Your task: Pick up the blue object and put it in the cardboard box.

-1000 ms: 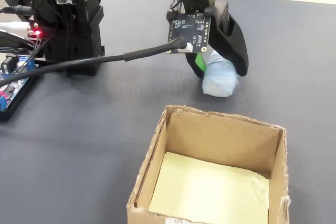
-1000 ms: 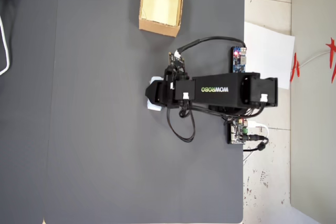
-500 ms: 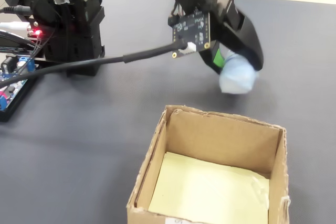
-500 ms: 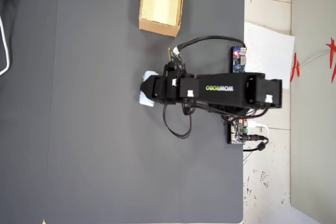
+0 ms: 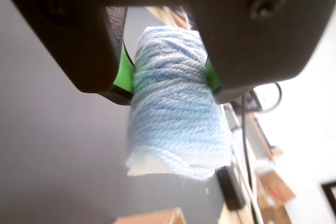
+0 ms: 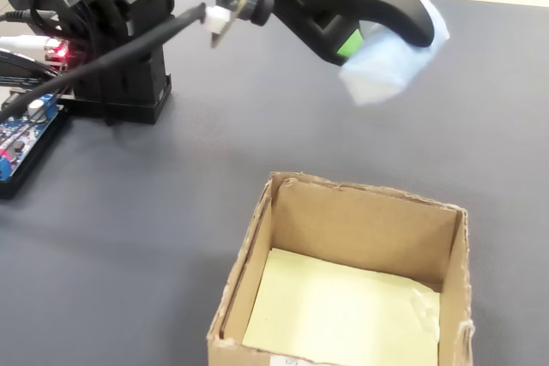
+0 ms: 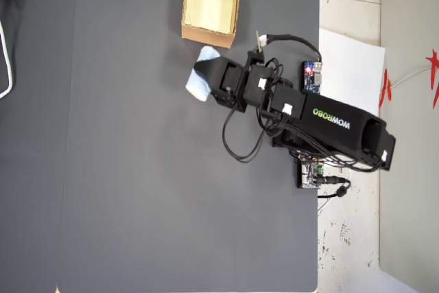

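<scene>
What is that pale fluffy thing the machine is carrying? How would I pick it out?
Start at the dark grey table and follow the black arm to its gripper. Held between the green-padded jaws, in the air near the cardboard box, is the blue object: a small roll of pale blue yarn, the only soft, light-blue thing there.

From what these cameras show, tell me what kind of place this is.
Probably a hobbyist's robot workbench indoors: a dark mat covers the table, bare circuit boards with loose cables sit by the arm's base, and a tiled floor shows beside it.
</scene>
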Controlling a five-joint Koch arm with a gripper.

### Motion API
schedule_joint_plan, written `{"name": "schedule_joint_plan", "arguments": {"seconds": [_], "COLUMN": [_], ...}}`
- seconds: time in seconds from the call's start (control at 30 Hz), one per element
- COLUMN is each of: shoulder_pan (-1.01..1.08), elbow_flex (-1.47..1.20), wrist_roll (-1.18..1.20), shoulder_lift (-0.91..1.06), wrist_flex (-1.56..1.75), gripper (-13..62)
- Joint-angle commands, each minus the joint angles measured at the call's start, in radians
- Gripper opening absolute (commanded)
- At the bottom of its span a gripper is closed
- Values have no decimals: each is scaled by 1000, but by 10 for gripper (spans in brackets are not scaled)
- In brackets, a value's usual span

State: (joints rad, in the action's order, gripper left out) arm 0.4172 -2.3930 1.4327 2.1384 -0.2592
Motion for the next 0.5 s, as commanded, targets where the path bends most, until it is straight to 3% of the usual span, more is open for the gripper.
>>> {"name": "schedule_joint_plan", "arguments": {"seconds": [0.0,0.3,0.47], "shoulder_pan": [48,225,324], "elbow_flex": [54,166,279], "wrist_roll": [0,-2,-2], "shoulder_lift": [28,-57,-202], "wrist_flex": [84,74,72], "gripper": [122,122,122]}}
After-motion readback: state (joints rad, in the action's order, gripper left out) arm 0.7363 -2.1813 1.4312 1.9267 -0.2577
